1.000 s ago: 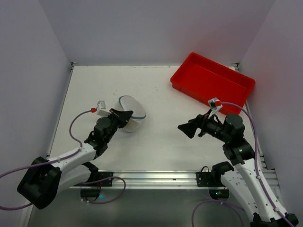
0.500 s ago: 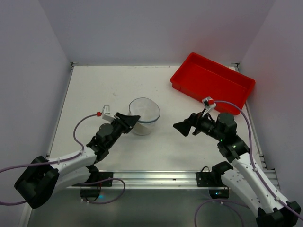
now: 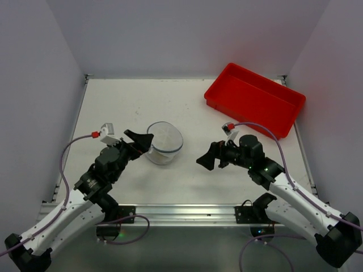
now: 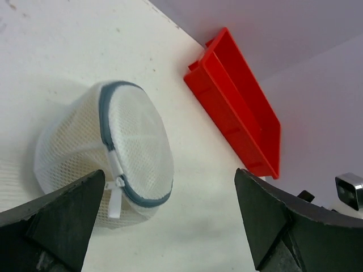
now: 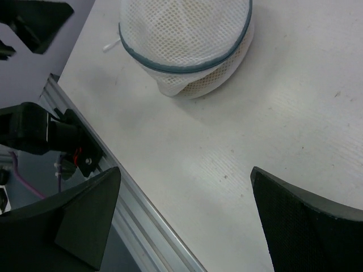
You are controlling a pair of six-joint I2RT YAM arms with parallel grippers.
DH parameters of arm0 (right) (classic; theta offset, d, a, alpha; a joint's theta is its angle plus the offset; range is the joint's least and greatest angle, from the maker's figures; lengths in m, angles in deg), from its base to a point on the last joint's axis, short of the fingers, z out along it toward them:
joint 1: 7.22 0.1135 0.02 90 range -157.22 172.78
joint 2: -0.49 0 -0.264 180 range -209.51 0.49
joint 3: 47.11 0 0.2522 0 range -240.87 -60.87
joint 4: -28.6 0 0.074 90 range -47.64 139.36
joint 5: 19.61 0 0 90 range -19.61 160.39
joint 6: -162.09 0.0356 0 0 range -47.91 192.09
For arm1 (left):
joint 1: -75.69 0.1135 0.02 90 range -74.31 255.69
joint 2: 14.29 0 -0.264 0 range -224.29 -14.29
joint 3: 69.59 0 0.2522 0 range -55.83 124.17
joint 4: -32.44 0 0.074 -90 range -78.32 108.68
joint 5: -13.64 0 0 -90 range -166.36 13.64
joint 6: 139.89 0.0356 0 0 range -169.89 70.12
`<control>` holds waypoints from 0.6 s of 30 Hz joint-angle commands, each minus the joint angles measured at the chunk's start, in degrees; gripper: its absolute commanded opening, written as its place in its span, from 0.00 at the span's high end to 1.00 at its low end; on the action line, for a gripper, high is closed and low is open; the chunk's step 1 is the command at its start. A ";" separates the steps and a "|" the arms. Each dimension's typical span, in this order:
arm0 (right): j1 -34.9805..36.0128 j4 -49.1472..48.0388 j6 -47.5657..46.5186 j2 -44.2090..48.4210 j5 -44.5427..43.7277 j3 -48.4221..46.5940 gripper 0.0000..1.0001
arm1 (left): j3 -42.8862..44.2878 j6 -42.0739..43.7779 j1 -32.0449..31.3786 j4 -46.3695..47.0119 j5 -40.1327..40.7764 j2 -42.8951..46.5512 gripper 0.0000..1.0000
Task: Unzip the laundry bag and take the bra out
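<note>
The laundry bag (image 3: 164, 143), a round white mesh drum with a grey-blue rim zipper, rests on the table between the arms. In the left wrist view the laundry bag (image 4: 110, 150) lies tilted, its white zipper pull (image 4: 115, 199) hanging by the left finger. My left gripper (image 3: 140, 142) stands open just left of the bag, nothing between its fingers (image 4: 170, 173). My right gripper (image 3: 206, 159) is open and empty, off to the bag's right. In the right wrist view the laundry bag (image 5: 187, 39) sits ahead of my right gripper (image 5: 186, 169). The bra is hidden by the mesh.
A red rectangular tray (image 3: 254, 99) sits at the back right, its long side wall (image 4: 238, 107) showing in the left wrist view. The table's metal front rail (image 5: 108, 170) runs close under the right gripper. White walls enclose the table.
My left gripper has opened and let go of the bag, then drawn back left. The bag shifted right and settled on the table. My right gripper moved left toward it.
</note>
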 commanded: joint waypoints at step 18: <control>8.72 -3.53 -0.82 -5.57 -5.27 -4.72 0.01 | 24.75 31.76 25.03 -7.54 -33.90 -38.58 0.01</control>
